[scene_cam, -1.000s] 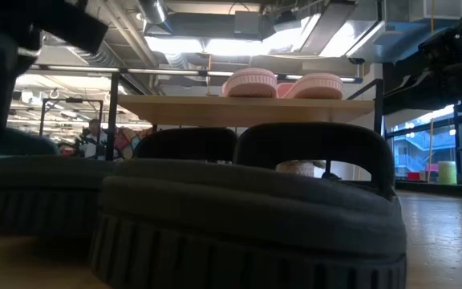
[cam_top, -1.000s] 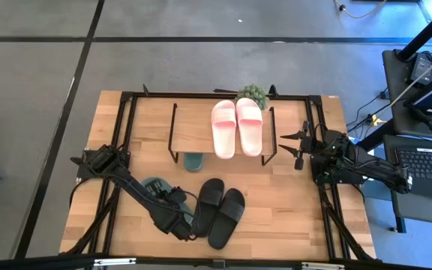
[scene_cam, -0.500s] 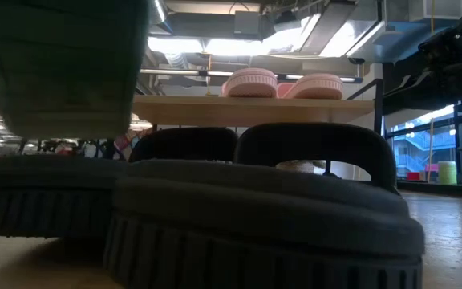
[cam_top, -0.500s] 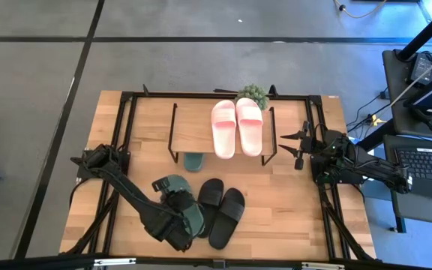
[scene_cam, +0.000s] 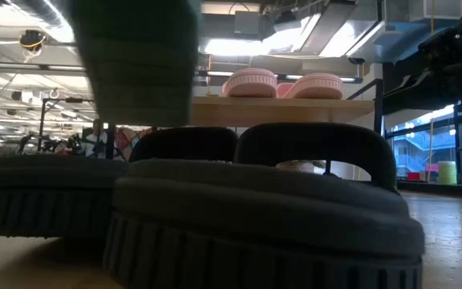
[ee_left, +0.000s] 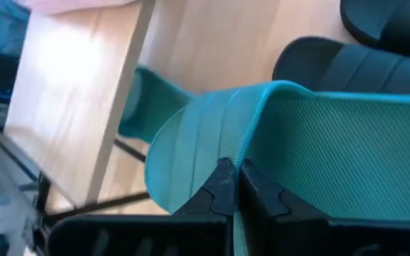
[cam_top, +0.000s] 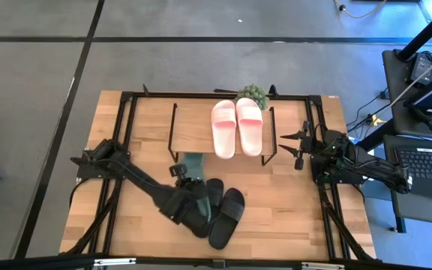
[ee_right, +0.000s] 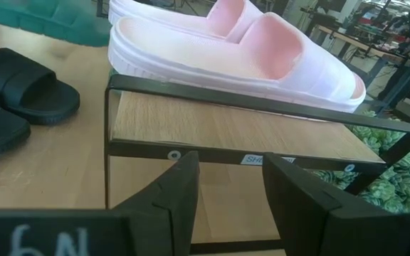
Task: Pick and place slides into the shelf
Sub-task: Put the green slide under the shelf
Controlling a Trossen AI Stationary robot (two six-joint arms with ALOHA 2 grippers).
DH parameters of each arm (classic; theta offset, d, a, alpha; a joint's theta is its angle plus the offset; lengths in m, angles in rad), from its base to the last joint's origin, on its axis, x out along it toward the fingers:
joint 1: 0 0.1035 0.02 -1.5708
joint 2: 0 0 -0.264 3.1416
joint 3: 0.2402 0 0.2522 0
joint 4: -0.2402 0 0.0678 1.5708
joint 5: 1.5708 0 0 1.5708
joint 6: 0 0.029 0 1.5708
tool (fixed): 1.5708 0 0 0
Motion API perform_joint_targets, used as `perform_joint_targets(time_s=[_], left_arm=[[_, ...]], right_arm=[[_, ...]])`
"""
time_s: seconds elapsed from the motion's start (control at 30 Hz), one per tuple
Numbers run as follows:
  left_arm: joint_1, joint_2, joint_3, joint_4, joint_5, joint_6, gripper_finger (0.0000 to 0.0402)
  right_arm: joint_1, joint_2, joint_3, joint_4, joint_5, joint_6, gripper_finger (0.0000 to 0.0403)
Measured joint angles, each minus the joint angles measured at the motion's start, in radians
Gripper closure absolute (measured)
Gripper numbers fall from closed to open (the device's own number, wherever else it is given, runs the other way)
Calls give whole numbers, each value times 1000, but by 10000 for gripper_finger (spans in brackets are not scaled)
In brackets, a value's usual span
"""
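Note:
My left gripper [cam_top: 189, 198] is shut on a dark green slide [cam_top: 199, 191] and carries it above the table, in front of the shelf [cam_top: 193, 127]. The low view shows this slide [scene_cam: 135, 64] well up in the air. The second green slide [ee_left: 148, 107] lies under the shelf's wooden board, heel sticking out. Two pale pink slides [cam_top: 236, 126] lie soles down on the board. The black pair [cam_top: 223, 210] lies on the table beside the held slide. My right gripper [ee_right: 226, 185] waits open at the shelf's right end. My left gripper pinches a thin edge of the green slide, seemingly its strap [ee_left: 246, 160], between its two shut fingers [ee_left: 216, 195]. The fingers lie across that edge. The slide is lifted clear of the table and tilted, over the black pair's left slide.
A small green plant [cam_top: 253, 94] stands behind the shelf. A black metal frame [cam_top: 126, 112] runs round the table. Bare wood shows to the right of the black slides [cam_top: 291, 202] and under the shelf's right half.
My left gripper has lifted the green slide off the table's near left part and carried it up, to the right and toward the shelf. The slide has turned about in the hold. The black slides, the pink slides and my right arm have stayed put.

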Motion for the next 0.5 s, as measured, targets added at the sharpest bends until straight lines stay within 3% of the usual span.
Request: perform_joint_targets(time_s=[0.5], left_arm=[[169,0,0,320,65,449,401]], right_arm=[[0,0,0,0,0,0,246]])
